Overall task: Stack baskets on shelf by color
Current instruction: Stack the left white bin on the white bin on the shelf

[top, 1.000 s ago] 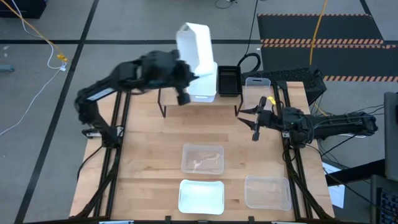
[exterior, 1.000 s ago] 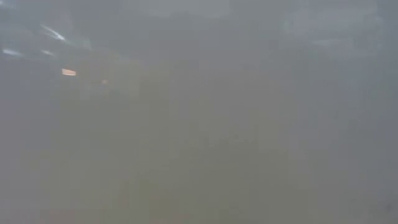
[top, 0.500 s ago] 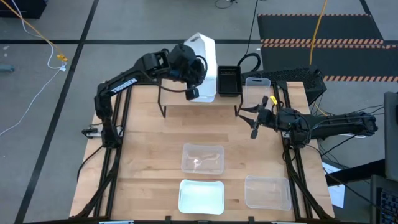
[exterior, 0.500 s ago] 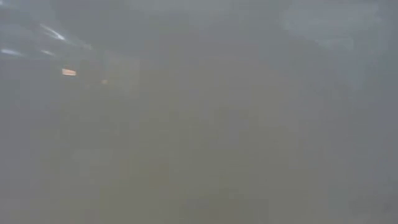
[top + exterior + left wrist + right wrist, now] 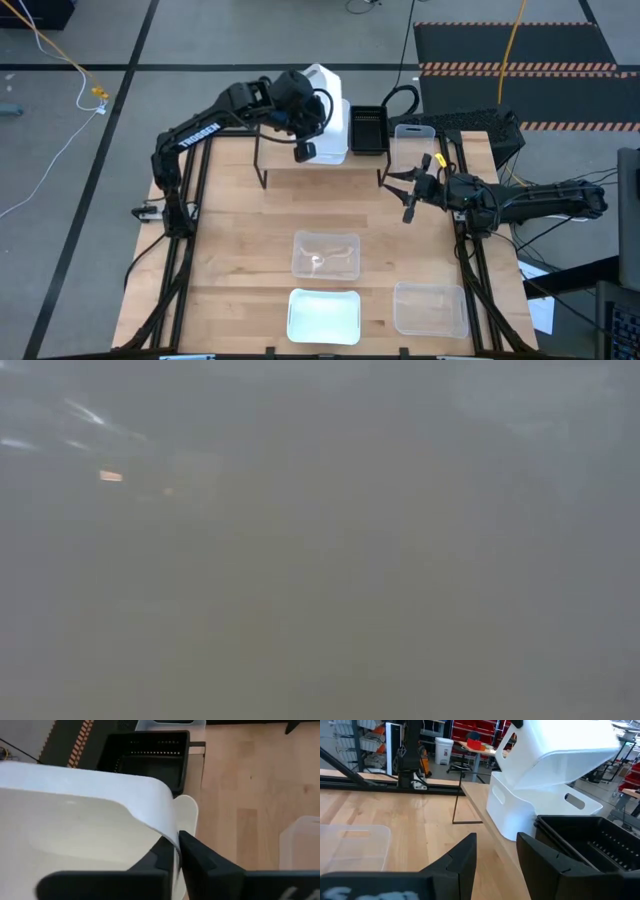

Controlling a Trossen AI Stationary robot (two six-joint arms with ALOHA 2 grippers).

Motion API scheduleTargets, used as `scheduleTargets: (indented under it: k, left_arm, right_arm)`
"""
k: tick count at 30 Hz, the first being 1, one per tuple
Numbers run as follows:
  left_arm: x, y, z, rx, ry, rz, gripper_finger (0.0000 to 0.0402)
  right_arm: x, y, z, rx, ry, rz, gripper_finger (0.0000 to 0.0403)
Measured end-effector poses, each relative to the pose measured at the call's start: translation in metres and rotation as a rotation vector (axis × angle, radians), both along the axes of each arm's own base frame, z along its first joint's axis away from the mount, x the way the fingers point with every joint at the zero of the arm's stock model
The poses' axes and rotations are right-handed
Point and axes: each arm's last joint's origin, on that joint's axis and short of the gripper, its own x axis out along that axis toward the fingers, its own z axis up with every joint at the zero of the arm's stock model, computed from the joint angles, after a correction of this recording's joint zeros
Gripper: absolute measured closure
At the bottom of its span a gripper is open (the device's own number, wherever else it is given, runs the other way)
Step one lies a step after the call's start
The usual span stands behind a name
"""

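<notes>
Tilted basket [image 5: 322, 85] atop basket [image 5: 332, 140] on shelf [image 5: 320, 176].

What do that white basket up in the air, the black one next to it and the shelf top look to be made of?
White basket: probably plastic, opaque and smooth, with a soft sheen and rounded moulded corners. Black basket: likely plastic too, matte, its walls pierced with slats. Shelf top: looks like pale wood with visible grain, on thin dark legs, seemingly metal.

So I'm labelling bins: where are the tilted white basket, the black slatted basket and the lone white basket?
Tilted white plastic basket [image 5: 560, 740], right wrist view, side wall.
Black slatted plastic basket [image 5: 368, 130], high view, inside floor.
Lone white plastic basket [image 5: 323, 316], high view, inside floor.
</notes>
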Motion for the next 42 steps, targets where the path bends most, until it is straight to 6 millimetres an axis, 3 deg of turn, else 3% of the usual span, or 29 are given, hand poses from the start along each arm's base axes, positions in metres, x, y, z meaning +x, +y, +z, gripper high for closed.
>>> scheduleTargets:
  k: [7, 13, 21, 29, 37, 42]
  left_arm:
    - [0.0, 0.0, 0.0, 0.004, -0.001, 0.01, 0.0298]
    - [0.0, 0.001, 0.0, 0.02, 0.007, 0.027, 0.027]
    - [-0.01, -0.003, -0.009, -0.027, 0.141, 0.023, 0.0266]
    - [-0.011, -0.001, -0.011, 0.014, 0.168, -0.001, 0.0265]
    - [-0.003, 0.007, -0.055, -0.007, 0.302, -0.038, 0.0265]
    - [0.0, 0.009, -0.067, 0.023, 0.328, -0.017, 0.0279]
  right_arm:
    - [0.0, 0.0, 0.0, 0.003, -0.002, 0.0, 0.0271]
    - [0.0, 0.0, 0.0, 0.003, -0.002, 0.0, 0.0271]
    - [0.0, 0.0, -0.001, 0.002, 0.009, 0.0, 0.0271]
    - [0.0, 0.0, -0.001, 0.001, 0.015, 0.0, 0.0271]
    - [0.0, 0.0, -0.001, 0.0, 0.015, 0.0, 0.0271]
    - [0.0, 0.0, -0.001, -0.002, 0.016, 0.001, 0.0271]
